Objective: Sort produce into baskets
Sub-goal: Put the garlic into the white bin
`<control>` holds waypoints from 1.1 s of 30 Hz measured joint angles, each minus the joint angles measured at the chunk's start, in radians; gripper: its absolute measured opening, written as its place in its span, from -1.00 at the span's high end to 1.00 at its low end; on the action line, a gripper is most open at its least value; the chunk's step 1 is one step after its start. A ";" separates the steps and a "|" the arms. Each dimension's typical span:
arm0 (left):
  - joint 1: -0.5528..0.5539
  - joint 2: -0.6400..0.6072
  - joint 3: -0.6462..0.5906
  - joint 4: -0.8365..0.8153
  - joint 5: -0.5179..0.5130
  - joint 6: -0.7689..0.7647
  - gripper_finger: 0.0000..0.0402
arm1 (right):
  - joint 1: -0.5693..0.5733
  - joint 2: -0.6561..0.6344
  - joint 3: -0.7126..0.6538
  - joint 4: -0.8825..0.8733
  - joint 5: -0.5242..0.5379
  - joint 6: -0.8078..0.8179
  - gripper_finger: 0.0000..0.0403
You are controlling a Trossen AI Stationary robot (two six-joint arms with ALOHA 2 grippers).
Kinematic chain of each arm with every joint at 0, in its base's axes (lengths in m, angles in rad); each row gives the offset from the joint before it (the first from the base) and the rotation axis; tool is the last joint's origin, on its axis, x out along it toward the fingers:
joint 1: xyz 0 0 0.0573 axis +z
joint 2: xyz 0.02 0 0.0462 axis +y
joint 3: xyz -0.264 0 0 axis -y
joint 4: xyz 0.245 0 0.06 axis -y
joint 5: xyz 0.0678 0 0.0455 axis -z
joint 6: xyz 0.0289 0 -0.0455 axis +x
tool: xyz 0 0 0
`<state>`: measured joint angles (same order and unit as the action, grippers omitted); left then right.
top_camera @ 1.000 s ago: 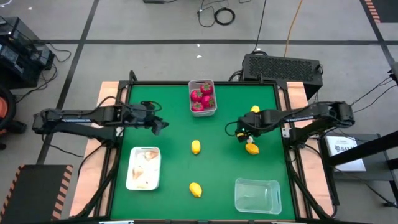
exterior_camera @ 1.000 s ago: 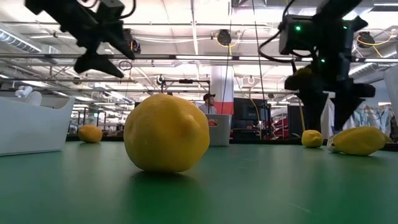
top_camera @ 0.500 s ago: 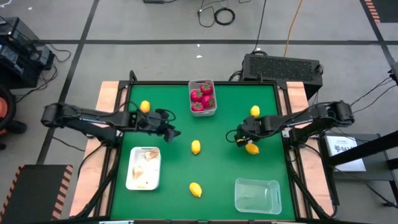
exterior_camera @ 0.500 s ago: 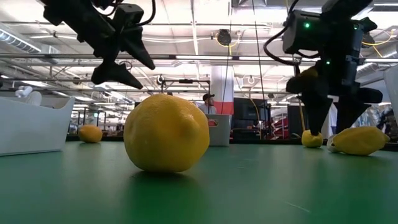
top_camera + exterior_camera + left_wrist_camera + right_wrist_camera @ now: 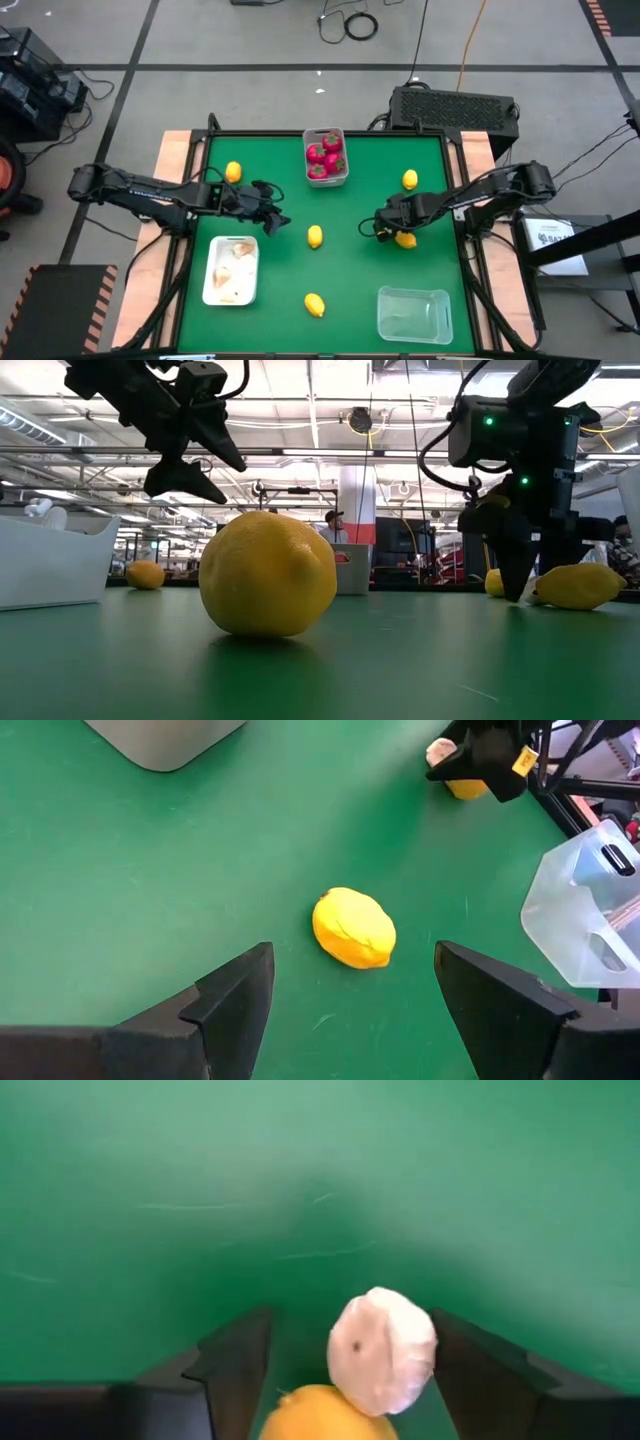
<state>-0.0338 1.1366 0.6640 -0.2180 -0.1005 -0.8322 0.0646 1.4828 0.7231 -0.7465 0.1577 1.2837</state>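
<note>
The right gripper (image 5: 335,1370), fingers apart around the garlic bulb (image 5: 383,1350), should squeeze only that, not the lemon (image 5: 325,1415) touching it.

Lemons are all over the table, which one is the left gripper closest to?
The lemon mid-table, just right of the left gripper; the others lie farther off.

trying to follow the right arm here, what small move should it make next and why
Probably close the right gripper on the garlic bulb. In the right wrist view the bulb sits between its open fingers, touching a lemon beside it, down at the green mat. The white tray already holds garlic, so that is likely its destination.
</note>
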 joint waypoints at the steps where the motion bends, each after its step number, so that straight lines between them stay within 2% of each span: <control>1: 0.000 0.000 0.000 0.000 0.000 0.000 -0.41 | 0.005 0.002 0.000 0.006 0.000 0.006 -0.19; 8: -0.002 0.000 0.000 -0.001 0.019 0.001 -0.41 | 0.017 -0.001 0.000 0.027 0.022 0.000 0.15; 15: -0.001 0.000 0.000 -0.001 0.041 0.007 -0.41 | 0.016 -0.002 0.000 0.230 0.028 -0.086 0.47; 19: -0.001 -0.006 0.000 -0.042 0.054 0.009 -0.41 | 0.016 -0.002 0.000 0.459 0.026 -0.118 0.58; 28: -0.001 -0.055 0.000 -0.231 0.081 0.039 -0.41 | 0.038 0.013 0.003 1.223 0.037 -0.365 0.61; 31: 0.000 -0.086 0.000 -0.321 0.082 0.076 -0.41 | 0.057 0.029 0.005 1.354 0.059 -0.447 0.61; 33: 0.001 -0.107 0.000 -0.379 0.082 0.109 -0.41 | 0.069 0.053 0.037 1.373 0.066 -0.506 0.61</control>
<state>-0.0330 1.0298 0.6643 -0.5966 -0.0190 -0.7232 0.1337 1.5356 0.7605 0.6270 0.2234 0.7774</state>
